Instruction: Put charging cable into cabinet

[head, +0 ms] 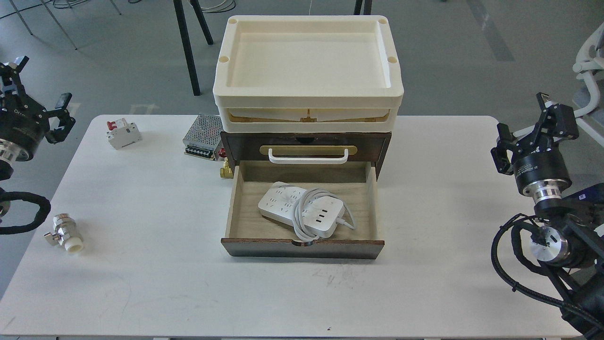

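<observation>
Both grippers look spread and empty to me: left gripper [40, 89] and right gripper [531, 123] flank the table. White power strip with grey cord [302, 211] lies inside the dark wooden cabinet's [306, 141] pulled-out drawer [245, 208].

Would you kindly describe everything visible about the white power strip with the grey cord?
The white flat rectangular plastic power strip lies flat and slightly angled on the floor of the open light wood drawer. Sockets show on its left part, three USB ports on its right. Its thick light-grey cord loops over the middle. Neither tool touches it.
</observation>
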Action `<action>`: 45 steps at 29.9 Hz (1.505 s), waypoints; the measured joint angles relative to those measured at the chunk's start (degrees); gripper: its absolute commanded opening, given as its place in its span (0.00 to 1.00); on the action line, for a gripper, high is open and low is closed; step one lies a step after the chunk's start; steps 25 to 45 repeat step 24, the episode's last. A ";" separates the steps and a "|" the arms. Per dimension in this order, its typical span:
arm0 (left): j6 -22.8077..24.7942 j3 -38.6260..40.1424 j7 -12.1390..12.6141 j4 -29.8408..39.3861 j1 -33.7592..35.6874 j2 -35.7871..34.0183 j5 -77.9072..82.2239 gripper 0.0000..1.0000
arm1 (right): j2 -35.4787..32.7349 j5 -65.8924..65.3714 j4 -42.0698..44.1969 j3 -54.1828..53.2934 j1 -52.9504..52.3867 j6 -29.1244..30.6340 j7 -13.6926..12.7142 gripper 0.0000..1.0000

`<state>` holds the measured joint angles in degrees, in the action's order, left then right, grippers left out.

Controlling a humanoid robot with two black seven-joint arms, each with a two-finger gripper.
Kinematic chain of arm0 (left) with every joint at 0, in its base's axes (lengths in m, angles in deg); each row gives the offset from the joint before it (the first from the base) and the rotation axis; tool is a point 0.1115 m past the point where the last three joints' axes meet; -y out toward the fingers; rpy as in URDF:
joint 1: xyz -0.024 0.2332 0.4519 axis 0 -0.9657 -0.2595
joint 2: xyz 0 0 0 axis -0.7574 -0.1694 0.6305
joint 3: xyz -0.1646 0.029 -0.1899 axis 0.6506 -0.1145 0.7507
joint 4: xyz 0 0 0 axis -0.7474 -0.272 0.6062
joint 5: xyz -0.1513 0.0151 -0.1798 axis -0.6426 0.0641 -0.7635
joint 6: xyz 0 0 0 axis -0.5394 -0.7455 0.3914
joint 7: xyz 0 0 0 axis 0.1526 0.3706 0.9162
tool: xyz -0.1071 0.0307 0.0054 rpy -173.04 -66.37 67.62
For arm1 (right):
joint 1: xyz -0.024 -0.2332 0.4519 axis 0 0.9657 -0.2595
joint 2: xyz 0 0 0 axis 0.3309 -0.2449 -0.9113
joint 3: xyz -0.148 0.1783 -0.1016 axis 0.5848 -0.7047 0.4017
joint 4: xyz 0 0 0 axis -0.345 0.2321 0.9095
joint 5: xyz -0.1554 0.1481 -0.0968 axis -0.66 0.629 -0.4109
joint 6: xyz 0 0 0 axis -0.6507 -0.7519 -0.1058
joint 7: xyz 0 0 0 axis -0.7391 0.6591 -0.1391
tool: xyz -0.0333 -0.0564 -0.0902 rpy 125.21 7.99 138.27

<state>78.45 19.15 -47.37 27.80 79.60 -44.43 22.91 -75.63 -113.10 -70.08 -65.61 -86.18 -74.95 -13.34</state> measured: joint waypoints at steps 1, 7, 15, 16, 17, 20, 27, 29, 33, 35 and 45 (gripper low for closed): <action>0.13 0.05 0.00 -0.90 0.00 0.61 0.05 1.00 | 0.00 -0.02 0.02 0.00 -0.10 0.01 0.00 0.99; 0.28 -2.39 0.00 -4.57 0.00 3.54 5.20 1.00 | -0.03 -0.08 0.04 0.00 -0.31 0.04 0.00 0.99; 0.26 -2.72 0.00 -8.35 0.14 5.24 6.84 1.00 | -0.12 -0.09 0.03 0.08 -0.32 0.05 0.00 0.99; 0.26 -2.70 0.00 -8.43 0.14 5.27 6.83 1.00 | -0.08 -0.09 0.00 0.07 -0.32 0.01 0.00 0.99; 0.25 -2.67 0.00 -8.48 0.14 5.31 6.83 1.00 | -0.03 -0.08 -0.02 0.03 -0.32 -0.05 0.00 0.99; 0.26 -2.58 0.00 -8.48 0.14 5.49 6.84 1.00 | 0.07 0.05 -0.07 -0.09 -0.31 -0.15 0.00 0.99; 0.24 -2.40 0.00 -8.50 0.14 5.53 6.84 1.00 | 0.31 0.09 -0.13 -0.12 -0.25 -0.17 0.00 0.99; 0.24 -2.40 0.00 -8.50 0.14 5.53 6.84 1.00 | 0.31 0.09 -0.13 -0.12 -0.25 -0.17 0.00 0.99; 0.24 -2.40 0.00 -8.50 0.14 5.53 6.84 1.00 | 0.31 0.09 -0.13 -0.12 -0.25 -0.17 0.00 0.99; 0.24 -2.40 0.00 -8.50 0.14 5.53 6.84 1.00 | 0.31 0.09 -0.13 -0.12 -0.25 -0.17 0.00 0.99; 0.24 -2.40 0.00 -8.50 0.14 5.53 6.84 1.00 | 0.31 0.09 -0.13 -0.12 -0.25 -0.17 0.00 0.99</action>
